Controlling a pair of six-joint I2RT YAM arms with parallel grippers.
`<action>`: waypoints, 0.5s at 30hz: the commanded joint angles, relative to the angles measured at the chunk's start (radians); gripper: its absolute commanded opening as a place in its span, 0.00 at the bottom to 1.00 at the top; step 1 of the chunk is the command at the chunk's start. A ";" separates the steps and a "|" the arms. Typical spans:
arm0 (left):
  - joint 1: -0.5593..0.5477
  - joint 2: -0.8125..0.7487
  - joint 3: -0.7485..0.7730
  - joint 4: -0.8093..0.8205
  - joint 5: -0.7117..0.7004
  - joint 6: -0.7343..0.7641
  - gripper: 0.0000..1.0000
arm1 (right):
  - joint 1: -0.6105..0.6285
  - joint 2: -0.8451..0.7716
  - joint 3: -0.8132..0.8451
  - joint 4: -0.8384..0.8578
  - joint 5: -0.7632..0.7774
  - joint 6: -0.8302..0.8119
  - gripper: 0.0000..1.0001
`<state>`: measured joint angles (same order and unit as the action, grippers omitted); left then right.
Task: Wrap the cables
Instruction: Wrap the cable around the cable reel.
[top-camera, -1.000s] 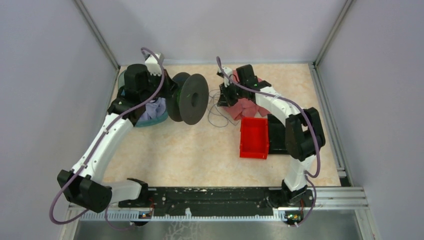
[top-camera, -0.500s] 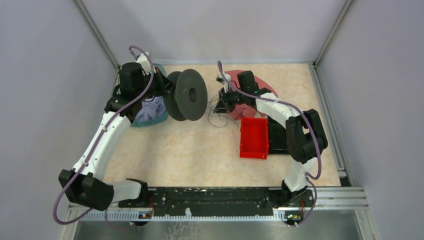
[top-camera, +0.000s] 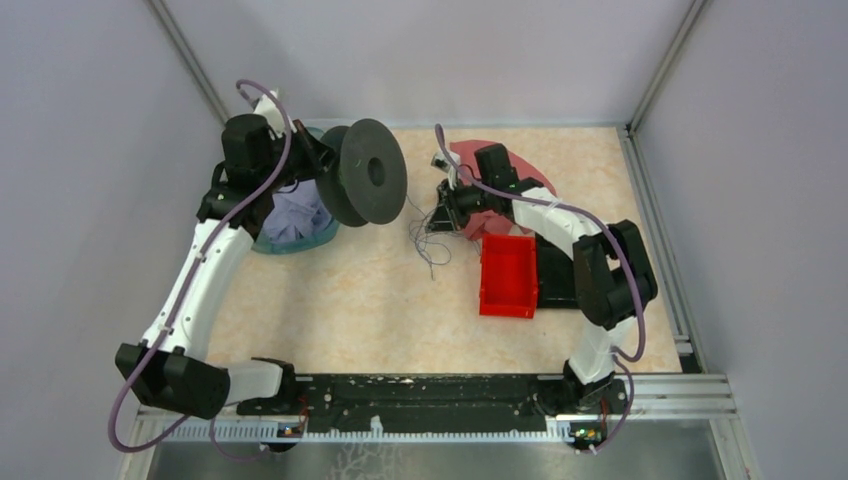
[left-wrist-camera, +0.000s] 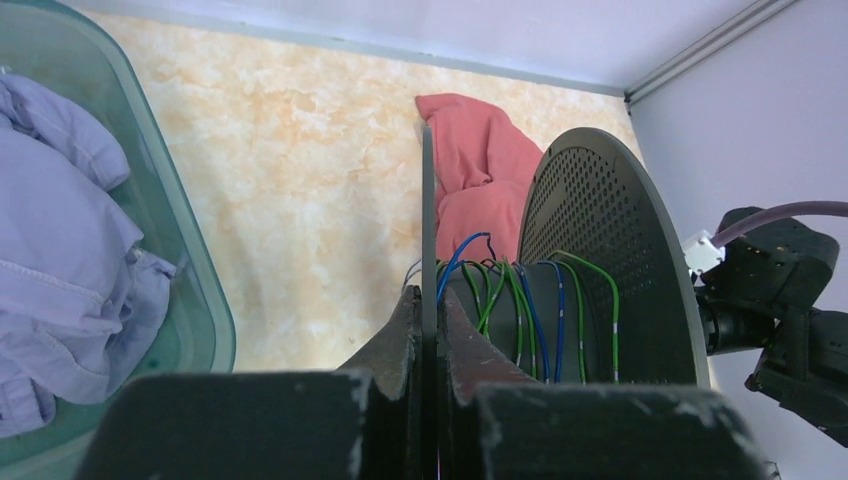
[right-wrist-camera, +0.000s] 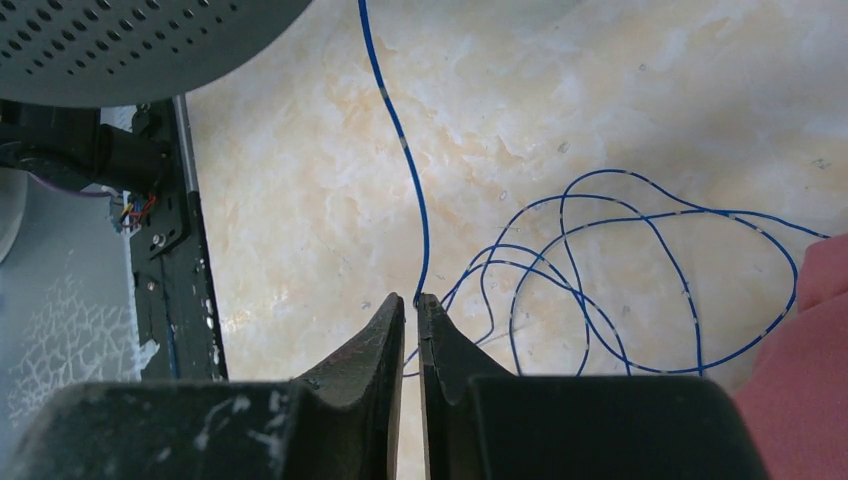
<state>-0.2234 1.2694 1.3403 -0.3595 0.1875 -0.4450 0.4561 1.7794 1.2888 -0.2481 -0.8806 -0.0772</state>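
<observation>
Two weak points: the left gripper (left-wrist-camera: 428, 300) is clamped only on the thin flange edge of the spool (top-camera: 372, 190), so tension on the line could twist it loose. The cables (top-camera: 432, 252) lie in loose loops on the table (top-camera: 380, 300) between spool and red bin (top-camera: 508, 275), one strand rising to the spool. The right gripper (right-wrist-camera: 412, 300), just starting to open at that strand, could lose it if a loop snags or knots.

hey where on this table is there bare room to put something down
Widest bare patch: the near middle of the table, between the left arm and the red bin. A smaller one lies in the far right corner, past the red cloth. It is crowded between the spool and the right gripper, where the cable loops.
</observation>
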 joint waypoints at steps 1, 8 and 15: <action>0.013 -0.034 0.073 0.070 0.053 -0.011 0.00 | 0.003 -0.080 0.010 0.025 -0.033 -0.027 0.11; 0.018 -0.036 0.162 0.048 0.086 0.007 0.00 | -0.025 -0.107 0.015 0.057 -0.055 -0.016 0.25; 0.022 -0.032 0.276 0.029 0.152 0.015 0.00 | -0.061 -0.170 0.008 0.100 -0.063 -0.012 0.44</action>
<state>-0.2089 1.2690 1.5261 -0.3832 0.2741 -0.4263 0.4149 1.7042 1.2888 -0.2249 -0.9112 -0.0814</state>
